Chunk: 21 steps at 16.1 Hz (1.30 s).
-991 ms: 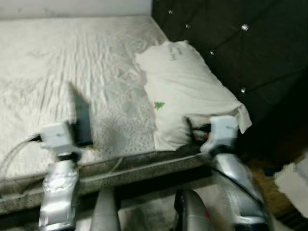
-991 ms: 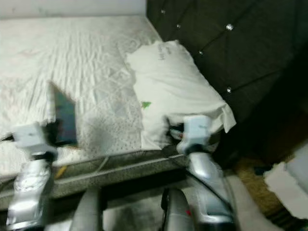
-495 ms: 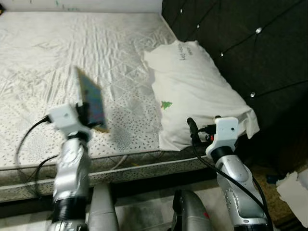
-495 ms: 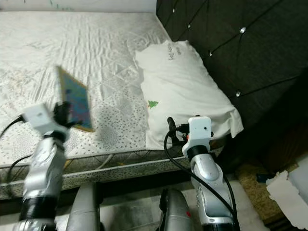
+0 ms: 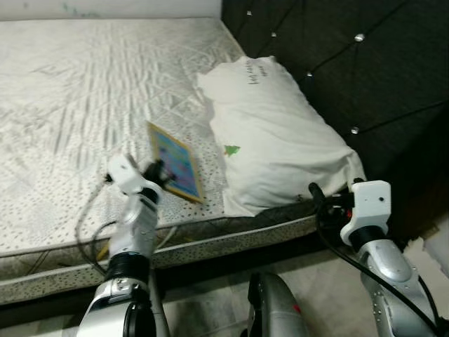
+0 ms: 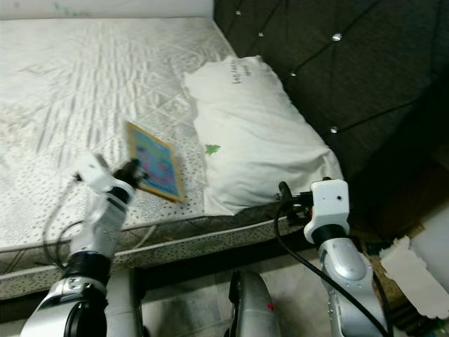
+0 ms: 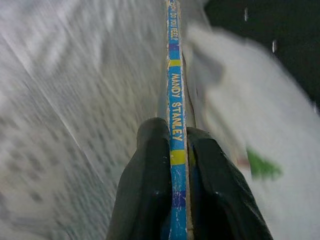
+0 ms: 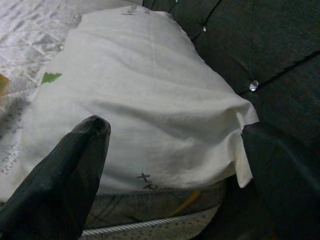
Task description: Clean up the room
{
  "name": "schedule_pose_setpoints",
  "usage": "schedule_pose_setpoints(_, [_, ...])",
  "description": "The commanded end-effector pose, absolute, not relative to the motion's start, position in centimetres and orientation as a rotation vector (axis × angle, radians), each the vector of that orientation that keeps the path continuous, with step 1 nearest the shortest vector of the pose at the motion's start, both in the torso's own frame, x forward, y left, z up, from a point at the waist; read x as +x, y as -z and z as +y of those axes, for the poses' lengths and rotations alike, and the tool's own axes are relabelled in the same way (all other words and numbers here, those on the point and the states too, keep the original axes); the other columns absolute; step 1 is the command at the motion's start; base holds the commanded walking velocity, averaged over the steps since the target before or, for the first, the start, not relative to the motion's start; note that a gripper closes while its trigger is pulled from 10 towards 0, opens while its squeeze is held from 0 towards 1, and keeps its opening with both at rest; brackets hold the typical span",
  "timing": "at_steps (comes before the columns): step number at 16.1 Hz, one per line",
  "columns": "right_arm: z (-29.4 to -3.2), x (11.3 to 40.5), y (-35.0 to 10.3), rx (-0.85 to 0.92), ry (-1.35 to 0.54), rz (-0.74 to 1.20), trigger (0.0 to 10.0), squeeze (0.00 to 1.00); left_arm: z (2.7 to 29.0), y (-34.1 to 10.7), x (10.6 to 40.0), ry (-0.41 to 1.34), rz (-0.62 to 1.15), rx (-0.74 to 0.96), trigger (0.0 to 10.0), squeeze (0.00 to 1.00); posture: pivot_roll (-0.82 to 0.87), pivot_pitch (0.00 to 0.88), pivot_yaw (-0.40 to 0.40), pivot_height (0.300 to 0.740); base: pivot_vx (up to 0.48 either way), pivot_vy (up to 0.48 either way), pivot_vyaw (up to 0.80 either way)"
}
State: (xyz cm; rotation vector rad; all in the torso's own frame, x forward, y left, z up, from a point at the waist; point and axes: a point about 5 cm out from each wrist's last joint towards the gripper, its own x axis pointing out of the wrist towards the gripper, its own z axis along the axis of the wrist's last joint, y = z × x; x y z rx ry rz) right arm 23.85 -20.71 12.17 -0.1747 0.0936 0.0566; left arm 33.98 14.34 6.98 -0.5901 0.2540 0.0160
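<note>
L hand [image 5: 158, 173] grips a thin, flat hardcover book [image 5: 175, 161] by its edge, black fingers [image 7: 150, 165] pinched either side of the blue spine w/ yellow lettering; book tilts up over the quilted white mattress [image 5: 77, 98]. Just beyond the book lies a soft, rumpled white pillow [image 5: 270, 137] vs the dark tufted headboard [image 5: 365, 77]. R hand [image 5: 313, 191] hovers near the pillow's low corner at bed edge; can't tell its finger spread.

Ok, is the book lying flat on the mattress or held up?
Held up, tilted: the left gripper clamps the book by its spine, above the mattress.
</note>
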Motion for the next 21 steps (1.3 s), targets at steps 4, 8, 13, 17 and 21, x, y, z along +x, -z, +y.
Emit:
schedule_pose_setpoints(4, [-20.5,23.9,-13.3,-0.192,-0.091,0.067,10.0,0.00,12.5,-5.0,33.9,0.021,0.441,-0.583,10.0,0.00,-0.13,0.037,-0.087,0.578,0.000,0.000,0.00])
schedule_pose_setpoints(8, [-20.6,24.0,-13.2,-0.203,-0.095,0.070,10.0,0.00,14.2,-4.7,34.0,0.002,0.437,-0.538,10.0,0.00,-0.13,0.030,-0.088,0.578,0.000,0.000,0.00])
schedule_pose_setpoints(13, [-20.5,24.2,-13.4,-0.207,-0.095,0.063,10.0,0.00,15.9,-4.1,33.9,-0.006,0.491,-0.497,10.0,0.74,-0.14,0.018,-0.083,0.578,0.000,0.000,0.00])
schedule_pose_setpoints(17, [-20.5,24.5,-13.6,-0.210,-0.091,0.051,10.0,0.00,17.4,-3.5,33.5,-0.032,0.541,-0.449,10.0,1.00,-0.15,0.008,-0.078,0.578,0.000,0.000,0.00])
schedule_pose_setpoints(21, [-20.3,24.4,-13.5,-0.205,-0.090,0.053,10.0,0.00,19.5,-3.7,33.5,-0.109,0.543,-0.389,10.0,1.00,-0.15,0.000,-0.078,0.578,0.000,0.000,0.00])
